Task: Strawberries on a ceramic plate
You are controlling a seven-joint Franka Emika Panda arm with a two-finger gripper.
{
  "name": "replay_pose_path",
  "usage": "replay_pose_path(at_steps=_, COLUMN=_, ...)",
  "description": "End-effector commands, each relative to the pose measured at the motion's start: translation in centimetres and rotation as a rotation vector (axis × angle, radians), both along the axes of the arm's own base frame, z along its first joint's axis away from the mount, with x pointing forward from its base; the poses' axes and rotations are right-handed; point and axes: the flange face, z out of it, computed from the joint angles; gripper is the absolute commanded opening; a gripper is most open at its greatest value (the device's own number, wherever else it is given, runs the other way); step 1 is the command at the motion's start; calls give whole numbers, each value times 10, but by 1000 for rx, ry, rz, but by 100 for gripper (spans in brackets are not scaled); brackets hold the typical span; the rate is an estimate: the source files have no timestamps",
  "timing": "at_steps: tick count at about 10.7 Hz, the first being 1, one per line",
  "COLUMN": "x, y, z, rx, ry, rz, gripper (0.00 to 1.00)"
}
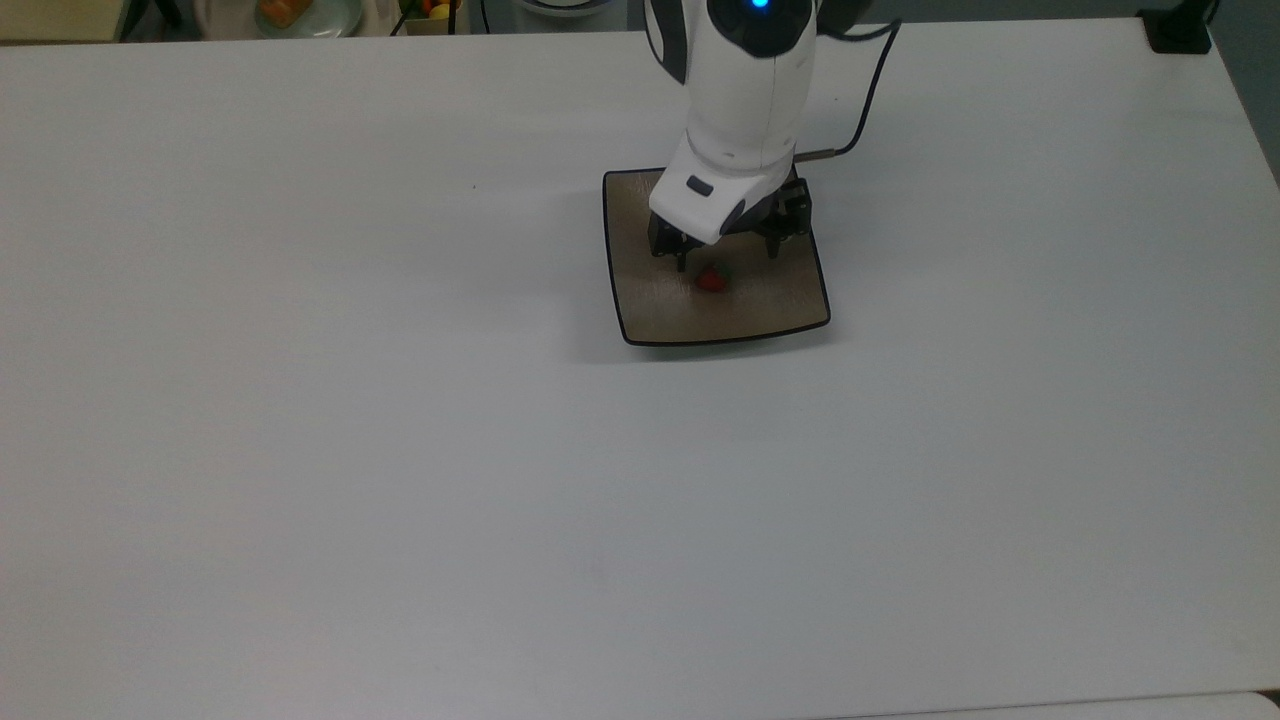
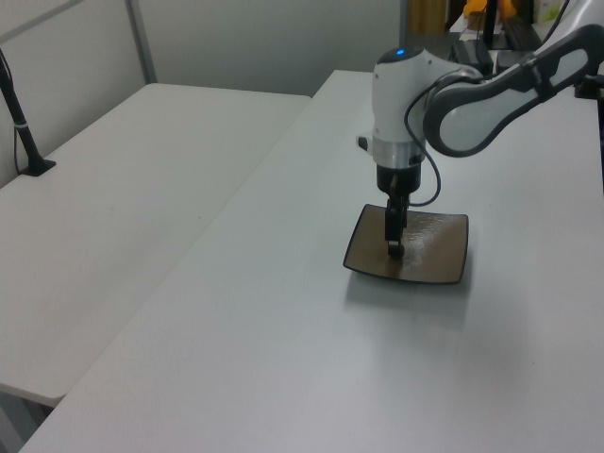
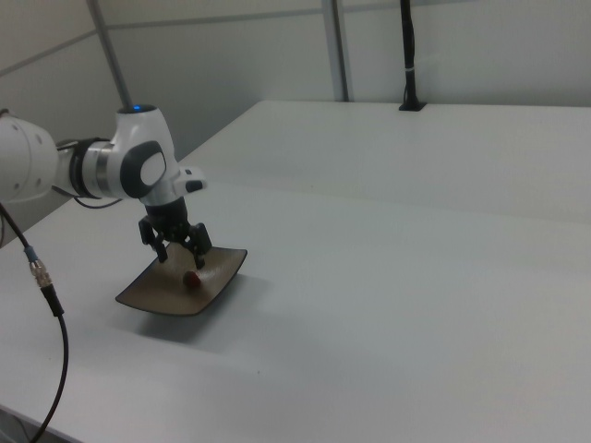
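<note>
Even, cool overhead light washes my white counter (image 1: 400,450), leaving soft shadows beside the plate (image 1: 650,310) and glare on its glaze.

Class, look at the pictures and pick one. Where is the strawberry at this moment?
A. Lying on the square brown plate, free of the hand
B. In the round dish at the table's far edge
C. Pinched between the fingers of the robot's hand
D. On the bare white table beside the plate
A: the strawberry lies on the plate, and the hand stands open above it with its fingers spread apart.
</note>
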Motion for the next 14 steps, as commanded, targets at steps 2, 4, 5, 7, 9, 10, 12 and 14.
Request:
replay_pose_path(at_steps=2, x=-28, y=-30, z=104, rx=10, ry=-13, rz=-49, gripper=100)
replay_pose_path(at_steps=4, x=-41, y=-58, z=166, rx=8, ry=-12, rz=-81, gripper=100)
replay_pose_path(at_steps=5, x=-44, y=-74, z=190, rx=-16, ry=0, rz=-97, gripper=100)
replay_pose_path(at_steps=7, x=-49, y=-105, z=225, rx=-33, ry=-9, rz=-139, gripper=100)
replay_pose_path(at_steps=9, x=-59, y=-139, z=249, rx=-24, ry=-26, rz=-192, gripper=100)
replay_pose_path(at_steps=10, x=-59, y=-157, z=250, rx=-29, ry=-13, rz=-211, gripper=100)
replay_pose_path(at_steps=12, x=-54, y=-174, z=248, rx=-25, ry=-24, rz=-208, gripper=100)
replay_pose_path(at_steps=14, x=-48, y=-176, z=241, rx=-22, ry=-50, rz=-108, gripper=100)
